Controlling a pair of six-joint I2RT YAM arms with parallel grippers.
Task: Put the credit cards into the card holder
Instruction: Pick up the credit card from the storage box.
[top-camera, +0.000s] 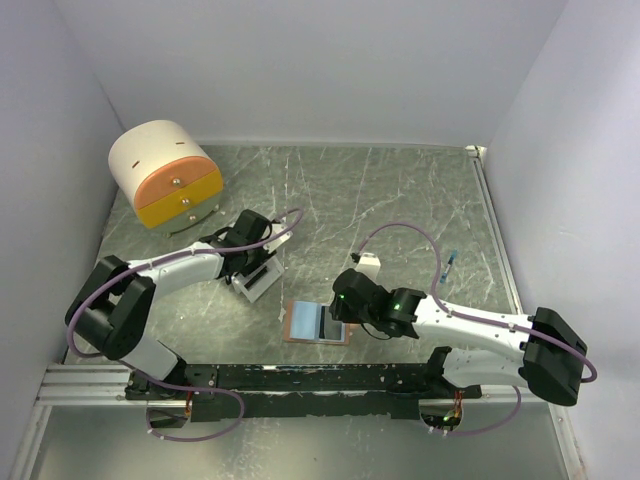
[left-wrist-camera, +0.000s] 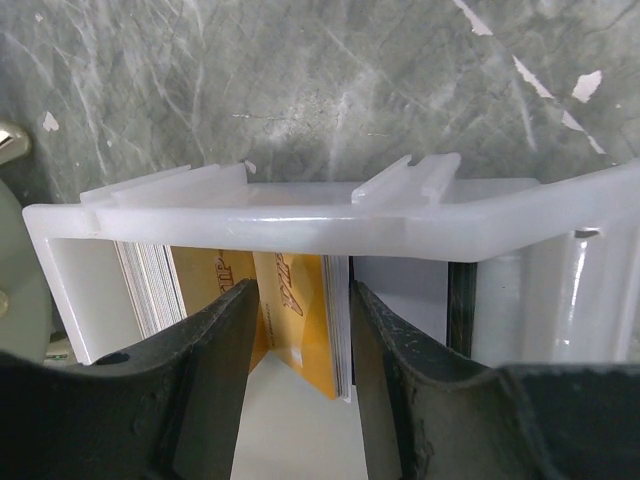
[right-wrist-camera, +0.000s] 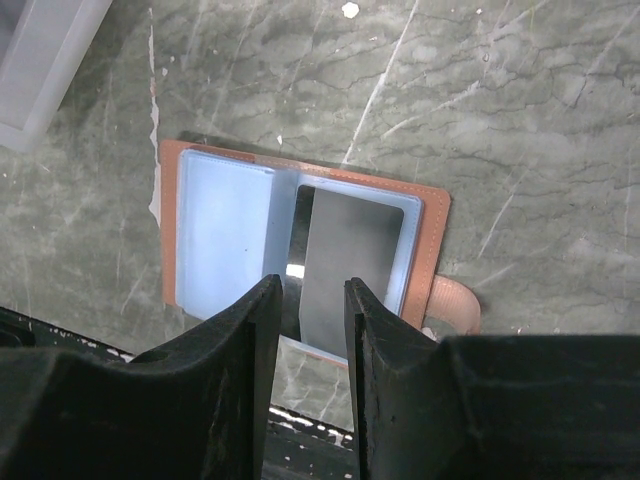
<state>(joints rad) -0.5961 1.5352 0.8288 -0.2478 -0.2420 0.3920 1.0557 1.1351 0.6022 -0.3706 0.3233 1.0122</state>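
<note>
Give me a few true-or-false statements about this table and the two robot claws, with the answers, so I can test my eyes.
1. The card holder lies open on the table. True.
2. The yellow cards stand inside the round drawer unit. False: they stand in the white box.
3. A dark card sits in one pocket of the card holder. True.
4. The right gripper hangs over the white box. False: it hangs over the open card holder. It is the left gripper that is at the white box, one finger on either side of the yellow cards.
</note>
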